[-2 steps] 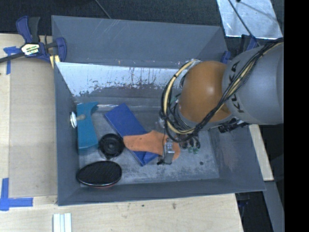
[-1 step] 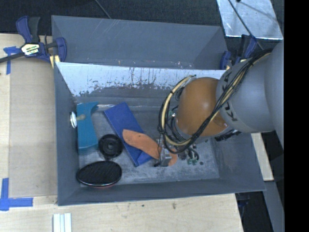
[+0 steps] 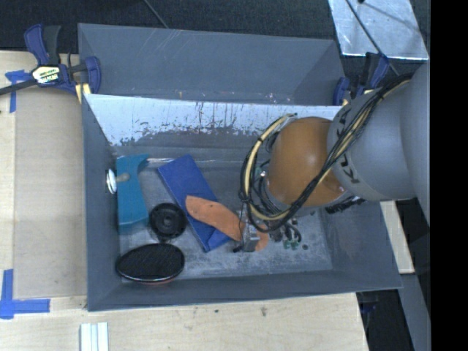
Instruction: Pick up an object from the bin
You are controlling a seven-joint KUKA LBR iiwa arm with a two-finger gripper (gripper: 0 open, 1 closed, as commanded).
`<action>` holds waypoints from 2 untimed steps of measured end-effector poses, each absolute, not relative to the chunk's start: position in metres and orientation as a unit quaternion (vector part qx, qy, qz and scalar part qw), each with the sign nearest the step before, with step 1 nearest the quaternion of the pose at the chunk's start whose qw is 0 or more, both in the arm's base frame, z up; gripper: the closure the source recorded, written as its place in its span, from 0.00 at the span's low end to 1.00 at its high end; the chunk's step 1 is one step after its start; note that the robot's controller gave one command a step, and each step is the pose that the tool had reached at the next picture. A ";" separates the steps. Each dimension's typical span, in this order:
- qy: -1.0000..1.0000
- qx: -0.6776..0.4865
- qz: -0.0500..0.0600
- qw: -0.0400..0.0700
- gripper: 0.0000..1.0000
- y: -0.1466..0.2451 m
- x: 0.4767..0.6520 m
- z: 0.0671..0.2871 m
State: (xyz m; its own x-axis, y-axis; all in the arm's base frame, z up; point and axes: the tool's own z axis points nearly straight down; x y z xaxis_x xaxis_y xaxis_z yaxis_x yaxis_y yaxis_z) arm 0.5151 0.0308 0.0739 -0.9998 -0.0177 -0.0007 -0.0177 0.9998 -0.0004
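Flat orange strip (image 3: pixel 210 213); lies slantwise, partly on the blue cloth (image 3: pixel 183 178).

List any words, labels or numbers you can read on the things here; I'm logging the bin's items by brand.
Teal box, blue flat piece, orange flat piece, black round part, black oval brush: no text to read.
Grey arm: dark lettering, partly behind cables, not readable.

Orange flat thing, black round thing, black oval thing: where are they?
orange flat thing (image 3: pixel 208 212), camera view, its middle
black round thing (image 3: pixel 167 221), camera view, its centre
black oval thing (image 3: pixel 150 262), camera view, its top
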 end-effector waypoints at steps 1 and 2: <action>0.996 -0.086 0.000 0.001 1.00 0.050 0.529 0.159; 0.996 -0.085 0.000 0.001 1.00 0.050 0.529 0.159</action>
State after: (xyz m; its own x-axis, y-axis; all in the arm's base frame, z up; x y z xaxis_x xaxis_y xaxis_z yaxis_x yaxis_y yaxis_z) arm 0.5290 0.0502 0.1588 -0.9854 -0.1701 -0.0025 -0.1701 0.9854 0.0000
